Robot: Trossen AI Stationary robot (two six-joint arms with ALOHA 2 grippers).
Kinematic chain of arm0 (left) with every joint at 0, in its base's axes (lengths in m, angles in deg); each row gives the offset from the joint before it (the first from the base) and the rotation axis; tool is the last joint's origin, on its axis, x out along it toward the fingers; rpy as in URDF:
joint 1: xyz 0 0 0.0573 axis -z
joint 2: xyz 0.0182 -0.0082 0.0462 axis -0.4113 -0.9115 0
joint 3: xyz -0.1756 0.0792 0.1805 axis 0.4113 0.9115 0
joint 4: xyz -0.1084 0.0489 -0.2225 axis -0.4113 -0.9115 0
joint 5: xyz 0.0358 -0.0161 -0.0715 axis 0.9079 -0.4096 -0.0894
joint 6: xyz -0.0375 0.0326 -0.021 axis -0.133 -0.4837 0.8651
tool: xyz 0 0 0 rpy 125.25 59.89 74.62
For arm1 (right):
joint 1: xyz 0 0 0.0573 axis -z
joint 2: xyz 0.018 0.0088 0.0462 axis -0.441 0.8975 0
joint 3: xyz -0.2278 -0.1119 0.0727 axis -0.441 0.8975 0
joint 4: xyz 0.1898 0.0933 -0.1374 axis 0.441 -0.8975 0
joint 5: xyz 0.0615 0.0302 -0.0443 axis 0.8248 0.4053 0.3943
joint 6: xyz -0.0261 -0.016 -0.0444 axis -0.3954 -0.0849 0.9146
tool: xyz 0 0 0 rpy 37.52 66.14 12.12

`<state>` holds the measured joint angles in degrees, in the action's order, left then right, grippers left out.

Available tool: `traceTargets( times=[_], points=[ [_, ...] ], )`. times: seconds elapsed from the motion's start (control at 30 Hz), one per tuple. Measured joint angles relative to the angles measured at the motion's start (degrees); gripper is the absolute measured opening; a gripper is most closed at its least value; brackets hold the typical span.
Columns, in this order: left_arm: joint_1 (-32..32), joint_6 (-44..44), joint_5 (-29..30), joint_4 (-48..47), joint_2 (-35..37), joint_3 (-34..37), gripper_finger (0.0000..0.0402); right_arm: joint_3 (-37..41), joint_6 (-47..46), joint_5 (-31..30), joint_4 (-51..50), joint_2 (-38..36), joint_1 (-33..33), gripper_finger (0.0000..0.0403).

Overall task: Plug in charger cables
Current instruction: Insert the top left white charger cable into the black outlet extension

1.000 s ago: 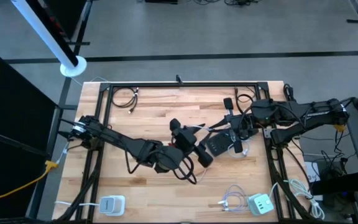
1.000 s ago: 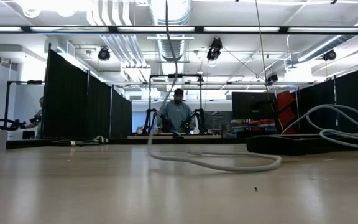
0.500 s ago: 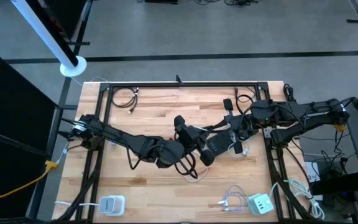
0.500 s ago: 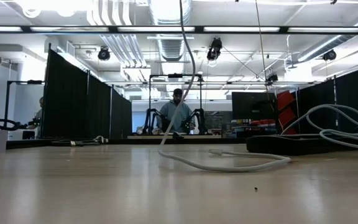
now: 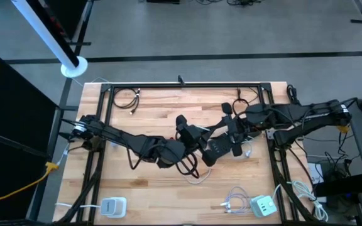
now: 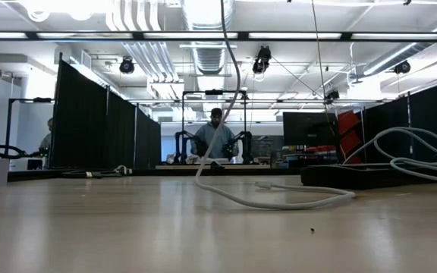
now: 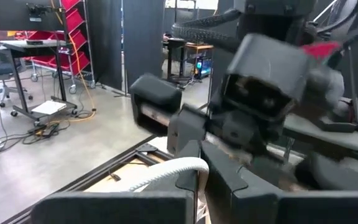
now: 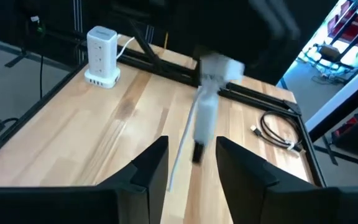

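Note:
My left gripper is over the middle of the table, shut on a white charger cable. The cable hangs from it, and its loose end lies in a curve on the table. My right gripper is just to the right of it, facing it, open. In the right wrist view the cable's plug end stands ahead of the gap between the fingers, apart from them. The black boxy shape there is part of my right gripper. My left gripper pinches the white cable between its two fingers, a short way behind the plug end. The plug end sticks out past the fingertips toward the right gripper. The rest hangs below, slack, with its far part lying on the table.
A black cable coil lies at the far left and another at the far right. White charger blocks sit at the near edge, with a white cable bundle between them. A black frame rail borders the table.
My left gripper has closed on the white cable while staying almost in place, and the hanging part has swung. In the last half second the right gripper has moved left toward the left gripper. The cable's curve on the table has shifted right.

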<state>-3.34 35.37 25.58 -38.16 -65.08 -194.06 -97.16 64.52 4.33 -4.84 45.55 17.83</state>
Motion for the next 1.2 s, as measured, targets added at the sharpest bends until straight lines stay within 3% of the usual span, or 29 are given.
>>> traceTargets(
  times=[0.27,0.47,1.2],
  points=[
    [0.23,2.86,1.2,-2.79,0.0,0.0,0.0,-2.9,-2.92,-0.37,-3.48,-1.82,0.0,0.0089],
    [0.22,3.15,3.73,-3.13,0.0,0.0,0.0,-2.94,-6.14,1.04,-5.41,-1.41,-0.04,0.0009],
    [0.46,5.77,4.35,-3.44,0.0,0.0,0.0,-2.96,-4.57,0.14,1.99,5.11,-0.04,0.0]
  ],
)
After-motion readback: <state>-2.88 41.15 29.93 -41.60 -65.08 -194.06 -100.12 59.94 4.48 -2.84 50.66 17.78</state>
